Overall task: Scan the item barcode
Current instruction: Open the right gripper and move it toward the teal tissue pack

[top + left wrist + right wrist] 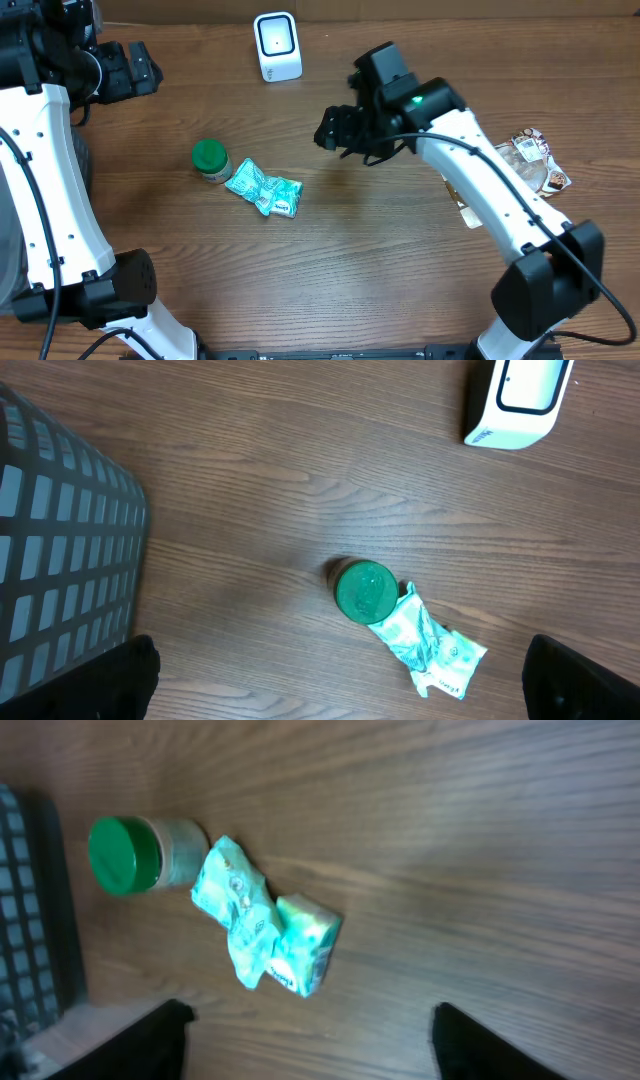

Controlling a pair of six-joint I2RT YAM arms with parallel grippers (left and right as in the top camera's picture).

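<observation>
1. Overhead: the right gripper (336, 130) hangs above the table (400, 270), between the white scanner (277, 46) and the crumpled teal packet (264, 189), and it touches neither.
   - The packet lies against a green-lidded jar (210, 160).
   - Nothing is lifted, so I judge the step to be the reach for pickup, with scanning not yet begun.
   - The right arm stretches from its base at the near right edge toward the middle, wrist bent down.
   - The left gripper (140, 70) sits at the far left corner, well apart from the items.

2. Left wrist: its dark fingers (90, 680) show only at the 2 lower corners, spread wide with nothing between them, so it is released and empty. It looks down on the jar and packet, with a mesh basket (60, 550) at the left.

3. Right wrist: the 2 fingers (140, 1040) stand apart at the lower corners, empty. The packet lies mid-frame and is probably the target. The next move calls for descending over it, pinching it clear of the jar, then turning its barcode toward the scanner. I cannot make out the barcode.
</observation>
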